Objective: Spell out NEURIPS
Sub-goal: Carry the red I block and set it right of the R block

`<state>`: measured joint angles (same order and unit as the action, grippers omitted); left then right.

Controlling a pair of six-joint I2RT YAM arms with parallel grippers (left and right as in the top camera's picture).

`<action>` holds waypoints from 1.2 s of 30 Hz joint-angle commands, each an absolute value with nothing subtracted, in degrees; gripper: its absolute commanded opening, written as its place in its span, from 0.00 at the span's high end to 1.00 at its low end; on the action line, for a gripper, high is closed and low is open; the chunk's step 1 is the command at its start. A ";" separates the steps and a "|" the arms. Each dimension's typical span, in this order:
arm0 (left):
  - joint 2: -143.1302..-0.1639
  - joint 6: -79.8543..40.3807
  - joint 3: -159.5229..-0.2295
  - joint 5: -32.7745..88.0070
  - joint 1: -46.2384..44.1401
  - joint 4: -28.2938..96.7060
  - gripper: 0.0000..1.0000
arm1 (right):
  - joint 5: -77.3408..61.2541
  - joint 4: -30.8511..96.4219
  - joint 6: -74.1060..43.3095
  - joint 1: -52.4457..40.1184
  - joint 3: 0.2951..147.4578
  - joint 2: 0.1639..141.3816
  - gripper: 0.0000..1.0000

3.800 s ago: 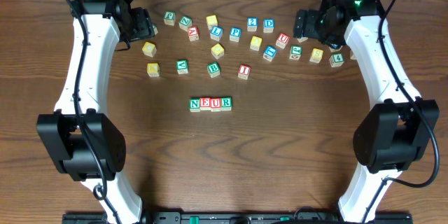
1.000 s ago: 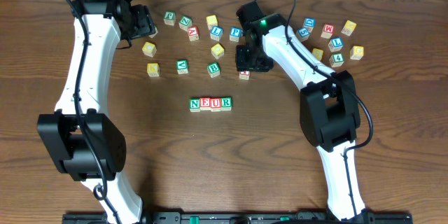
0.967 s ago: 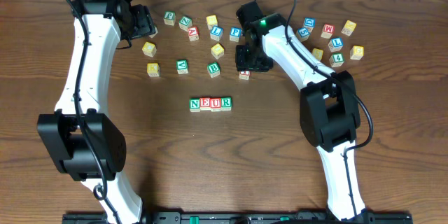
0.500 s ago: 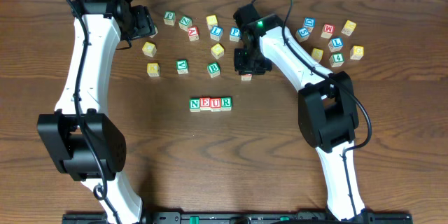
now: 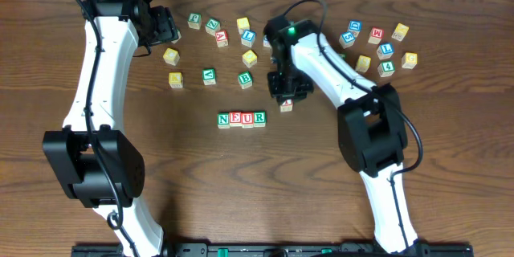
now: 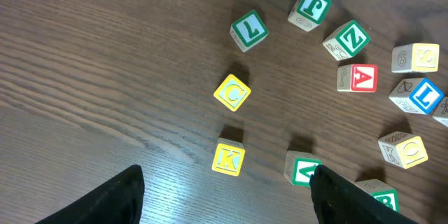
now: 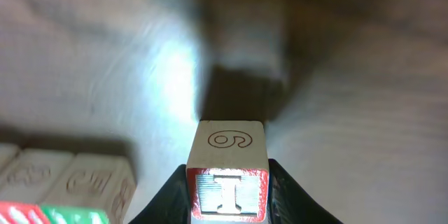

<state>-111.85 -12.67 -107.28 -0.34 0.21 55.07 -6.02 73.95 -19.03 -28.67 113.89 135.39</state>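
Observation:
The blocks N, E, U, R [image 5: 242,118] lie in a row at mid-table. My right gripper [image 5: 285,95] hovers just right of and behind the row's R end, shut on the red I block [image 5: 284,105]. The right wrist view shows the I block [image 7: 227,182] pinched between both black fingers [image 7: 288,197], lifted above its shadow, with the row's blocks [image 7: 70,180] at lower left. Over the left part of the scattered blocks, my left gripper [image 5: 165,28] is open and holds nothing. Its wrist view has a yellow K block [image 6: 228,159] between the spread fingers [image 6: 105,201].
Loose letter blocks spread across the back of the table, from a yellow one [image 5: 170,55] at the left to a group [image 5: 385,49] at the right. The right arm [image 5: 321,56] reaches across the middle ones. A green block [image 6: 302,168] and a red A block [image 6: 357,78] lie near the left gripper.
The right gripper has closed on the I block, lifted it out of the scattered blocks and carried it toward me, close to the R end of the row. The left arm stayed put.

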 commanded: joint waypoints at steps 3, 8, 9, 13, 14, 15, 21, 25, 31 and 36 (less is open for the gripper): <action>-111.35 -12.73 -107.02 -0.51 0.03 54.98 0.25 | -6.61 76.40 -19.99 -31.33 114.54 135.48 0.70; -111.35 -12.73 -107.02 -0.51 0.03 54.98 0.25 | -6.96 75.96 -22.28 -31.94 114.54 135.48 0.69; -111.35 -12.73 -107.02 -0.51 0.03 54.98 0.25 | -7.53 75.90 -22.26 -31.94 114.54 135.48 0.69; -111.35 -12.71 -107.02 -0.51 0.03 54.96 0.25 | -9.43 75.88 -22.26 -31.99 114.54 135.48 0.70; -111.35 -12.73 -107.02 -0.51 0.03 54.98 0.25 | -9.45 75.88 -22.26 -32.05 114.54 135.48 0.70; -111.35 -12.73 -107.02 -0.51 0.03 54.98 0.25 | -9.50 75.90 -22.26 -32.14 114.54 135.48 0.70; -111.35 -12.73 -107.02 -0.54 0.03 54.96 0.25 | -10.26 77.71 -22.24 -32.60 114.54 135.48 0.70; -111.35 -12.73 -107.02 -0.51 0.03 54.96 0.25 | -11.11 78.35 -22.20 -32.60 114.54 135.48 0.71; -111.35 -12.73 -107.02 -0.54 0.03 54.89 0.25 | -11.14 79.50 -20.95 -32.62 114.54 135.48 0.71; -111.35 -12.73 -107.02 -0.54 0.03 54.74 0.25 | -11.16 79.66 -20.64 -32.42 114.63 135.41 0.73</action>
